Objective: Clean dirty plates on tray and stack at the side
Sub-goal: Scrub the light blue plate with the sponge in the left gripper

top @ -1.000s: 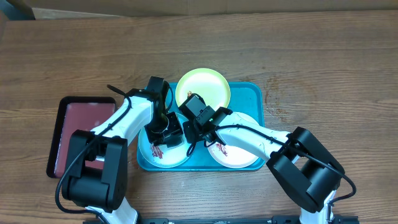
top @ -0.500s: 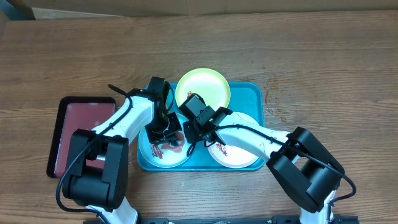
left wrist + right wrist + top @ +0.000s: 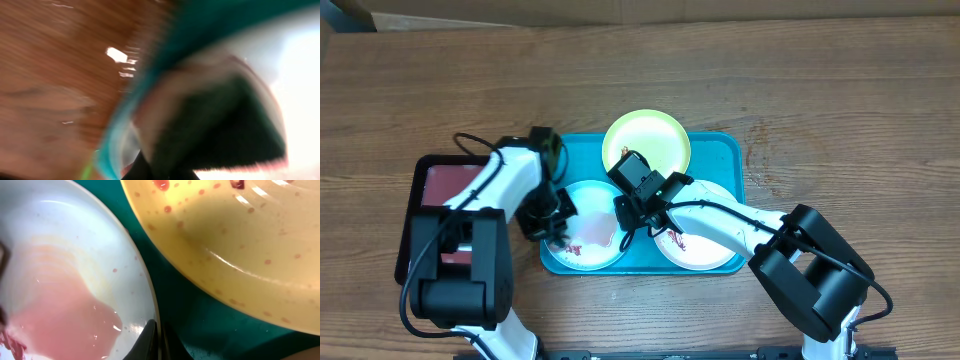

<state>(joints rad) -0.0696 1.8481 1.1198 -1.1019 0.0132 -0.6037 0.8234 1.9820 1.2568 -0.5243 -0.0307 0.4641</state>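
Observation:
On the turquoise tray (image 3: 720, 160) lie three plates: a lime green plate (image 3: 647, 145) at the back, a light blue plate (image 3: 590, 235) front left and a white plate (image 3: 705, 250) front right. The light blue plate carries a reddish smear (image 3: 570, 248) and a pink film (image 3: 65, 315). My right gripper (image 3: 623, 215) (image 3: 159, 336) is shut on the light blue plate's (image 3: 75, 255) right rim. My left gripper (image 3: 550, 215) (image 3: 160, 172) sits at that plate's left edge, shut on what looks like a dark green sponge (image 3: 215, 130); its view is badly blurred.
A smaller dark red tray (image 3: 445, 185) with a black rim lies left of the turquoise tray, partly under my left arm. The green plate (image 3: 240, 245) is speckled red and lies close beside the gripped rim. Wooden table (image 3: 820, 90) surrounds everything.
My left gripper shut over the light blue plate's middle, then swung left to the plate's left edge. The right gripper and the plates stayed put.

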